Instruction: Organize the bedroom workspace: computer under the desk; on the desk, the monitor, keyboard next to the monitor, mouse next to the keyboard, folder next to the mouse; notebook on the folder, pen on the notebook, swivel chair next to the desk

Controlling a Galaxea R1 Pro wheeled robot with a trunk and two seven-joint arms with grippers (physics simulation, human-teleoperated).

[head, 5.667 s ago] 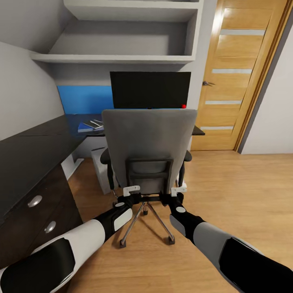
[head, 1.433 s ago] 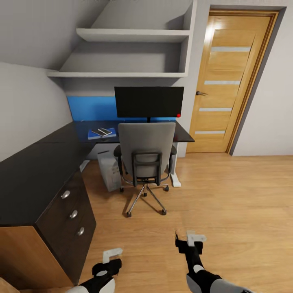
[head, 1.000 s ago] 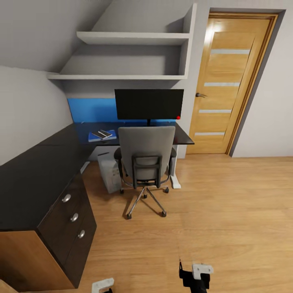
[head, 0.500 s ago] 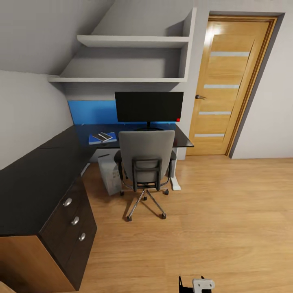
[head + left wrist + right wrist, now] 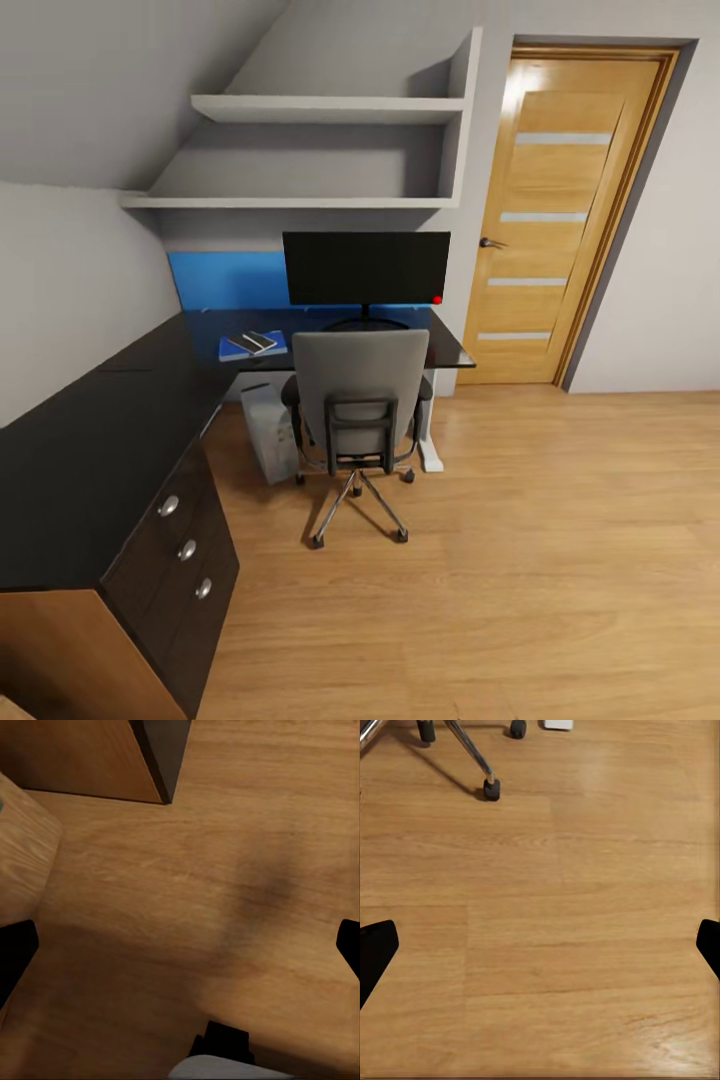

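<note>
The grey swivel chair (image 5: 360, 395) stands tucked against the black L-shaped desk (image 5: 90, 440), its back towards me. The black monitor (image 5: 366, 268) stands on the desk behind it. To its left the blue folder (image 5: 232, 351) lies on the desk with the dark notebook (image 5: 262, 342) on top; a thin pale pen (image 5: 249, 343) seems to lie there, too small to be sure. The grey-white computer (image 5: 268, 432) sits under the desk. Keyboard and mouse are hidden behind the chair back. My left gripper (image 5: 180, 952) and right gripper (image 5: 540, 945) hang open over bare floor, holding nothing.
An oak door (image 5: 540, 220) is at the right, wall shelves (image 5: 330, 105) above the desk. The desk's drawer block (image 5: 185, 550) juts out at the left; its corner (image 5: 161, 757) is near my left gripper. A chair castor (image 5: 491, 791) lies ahead of the right gripper.
The camera has pulled back and risen, so the desk and chair look smaller. Both grippers left the chair back, drew away and dropped out of the head view. The chair stays put.
</note>
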